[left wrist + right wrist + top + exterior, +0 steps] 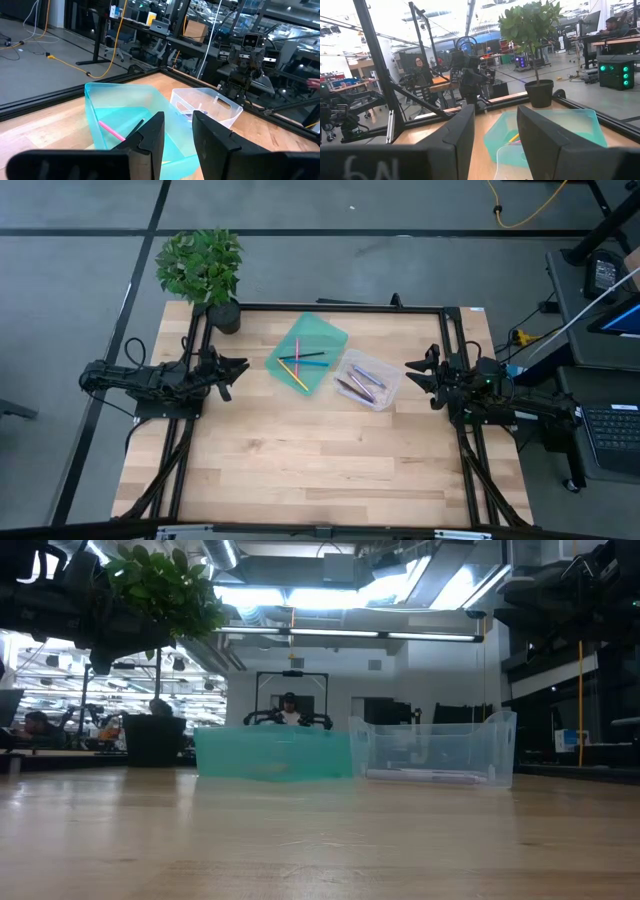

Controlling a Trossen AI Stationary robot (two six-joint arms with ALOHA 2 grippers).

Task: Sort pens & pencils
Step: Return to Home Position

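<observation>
The pens and pencils lie in two bins at the table's far middle. A teal bin (306, 351) holds pink, yellow, blue and black sticks (299, 363); one pink stick (111, 131) shows in the left wrist view. A clear bin (367, 379) holds lavender, brown and grey-blue sticks (362, 383), one lying on its floor (420, 776). My left gripper (240, 367) hovers open at the table's left edge, left of the teal bin. My right gripper (412, 370) hovers open at the right edge, right of the clear bin. Both are empty.
A potted plant (203, 272) stands at the table's far left corner, behind the left arm. A black frame (330, 307) runs along the far edge and both sides. The bare wooden top (320, 460) stretches from the bins to the near edge. A person (420, 67) sits beyond the table.
</observation>
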